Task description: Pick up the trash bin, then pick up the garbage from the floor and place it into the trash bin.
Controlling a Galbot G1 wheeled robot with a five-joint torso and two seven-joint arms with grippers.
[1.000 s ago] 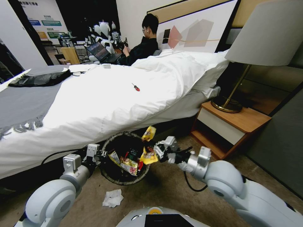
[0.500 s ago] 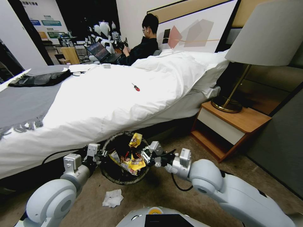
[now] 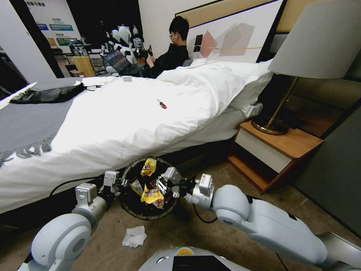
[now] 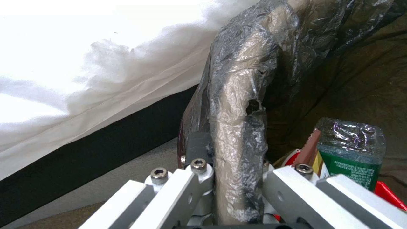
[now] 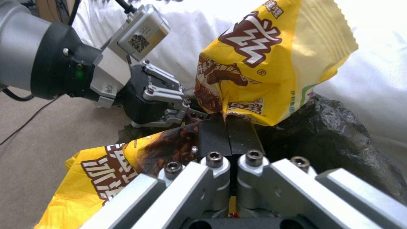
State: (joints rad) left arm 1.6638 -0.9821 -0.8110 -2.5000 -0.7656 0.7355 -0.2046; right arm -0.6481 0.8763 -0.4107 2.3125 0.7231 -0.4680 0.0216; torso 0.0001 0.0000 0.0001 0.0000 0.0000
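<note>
The trash bin (image 3: 132, 207), a round bucket with a dark bag liner, stands on the carpet beside the bed. My left gripper (image 3: 122, 183) is shut on its rim (image 4: 237, 127), liner and wall pinched between the fingers. My right gripper (image 3: 161, 185) hangs over the bin's mouth, shut on a shiny yellow snack wrapper (image 3: 152, 195). In the right wrist view the wrapper (image 5: 271, 63) fans out both ways from the closed pads of the right gripper (image 5: 227, 133). Inside the bin lie a green-labelled bottle (image 4: 349, 152) and other wrappers. A white tissue (image 3: 134, 236) lies on the floor in front of the bin.
The bed (image 3: 124, 120) with its white duvet overhangs just behind the bin; a red-handled screwdriver (image 3: 162, 104) lies on it. A wooden nightstand (image 3: 276, 150) with a lamp (image 3: 301, 56) stands to the right. Open carpet (image 3: 210, 229) lies in front.
My right gripper has carried the yellow wrapper leftward, from beside the bin's right edge to over its opening. The left gripper and the bin have stayed put.
</note>
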